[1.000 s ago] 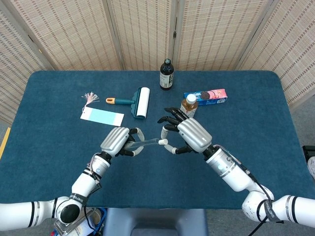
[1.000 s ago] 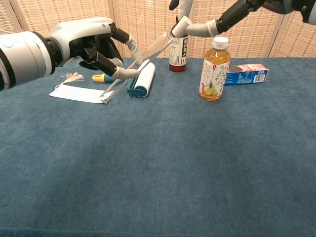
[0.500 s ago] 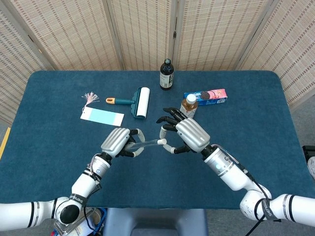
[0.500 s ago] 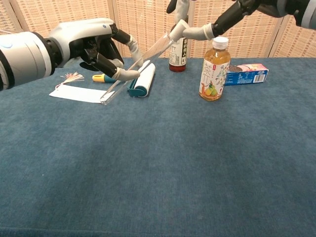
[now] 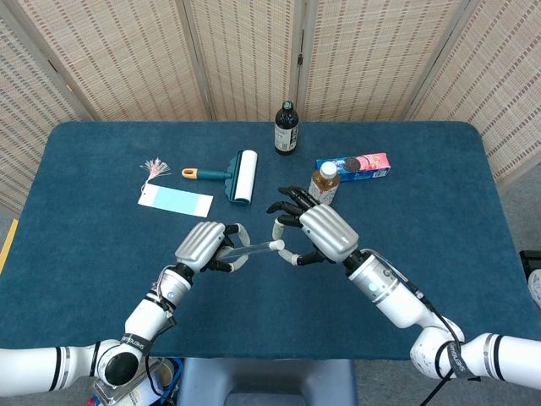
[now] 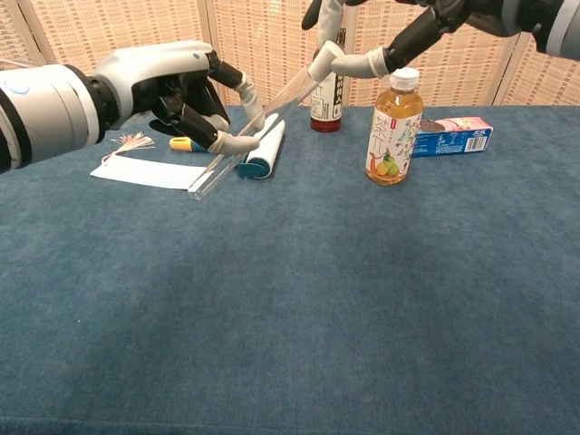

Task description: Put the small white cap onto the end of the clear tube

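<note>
Held aloft above the blue table (image 5: 101, 254): long clear plastic tube (image 6: 249, 133), clamped mid-length in the left hand (image 5: 205, 244); looks light, stiff, slick, so best gripped near the middle as here; small white cap (image 6: 323, 62) pinched in the right hand (image 5: 314, 234), fingertips closed on it; cap right at the tube's raised end, apparently touching, seating unclear; gentle push likely needed, straight along the axis.

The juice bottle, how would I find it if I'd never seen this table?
Look at the far right part of the blue table, next to the pink and blue snack box. The juice bottle stands upright just left of that box. It holds yellow drink and has a white lid, unlike the dark bottle behind it.
</note>
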Motion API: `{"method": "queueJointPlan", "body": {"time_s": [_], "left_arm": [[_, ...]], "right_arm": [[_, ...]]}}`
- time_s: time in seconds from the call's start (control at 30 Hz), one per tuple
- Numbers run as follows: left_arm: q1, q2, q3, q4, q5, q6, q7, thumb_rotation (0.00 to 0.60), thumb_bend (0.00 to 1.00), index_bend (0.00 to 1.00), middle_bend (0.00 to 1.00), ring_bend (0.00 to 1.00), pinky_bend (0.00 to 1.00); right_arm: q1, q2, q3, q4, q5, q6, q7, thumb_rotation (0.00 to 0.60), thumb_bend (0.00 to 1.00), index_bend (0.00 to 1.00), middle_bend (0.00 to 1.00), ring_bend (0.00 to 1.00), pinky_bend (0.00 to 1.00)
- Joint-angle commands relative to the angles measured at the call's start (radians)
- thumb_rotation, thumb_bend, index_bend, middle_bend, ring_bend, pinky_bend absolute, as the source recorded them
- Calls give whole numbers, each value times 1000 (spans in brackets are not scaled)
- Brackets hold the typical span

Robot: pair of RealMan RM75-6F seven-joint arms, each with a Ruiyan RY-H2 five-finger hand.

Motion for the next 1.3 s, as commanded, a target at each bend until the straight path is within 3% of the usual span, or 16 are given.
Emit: {"method": "queueJointPlan", "body": {"time_s": [0.03,1.3], "left_arm": [[-1,0,1,1,-2,-1,1,600,338,631,1000,1000,1000],[-11,6,2,-12,-14,-4,-1,600,339,629,1000,1000,1000]], "right_arm": [[0,1,-2,-2,-1,0,-1,600,416,656,244,0,0],[28,-39,-4,28,29,-28,-22,600,430,657,247,0,0]]}}
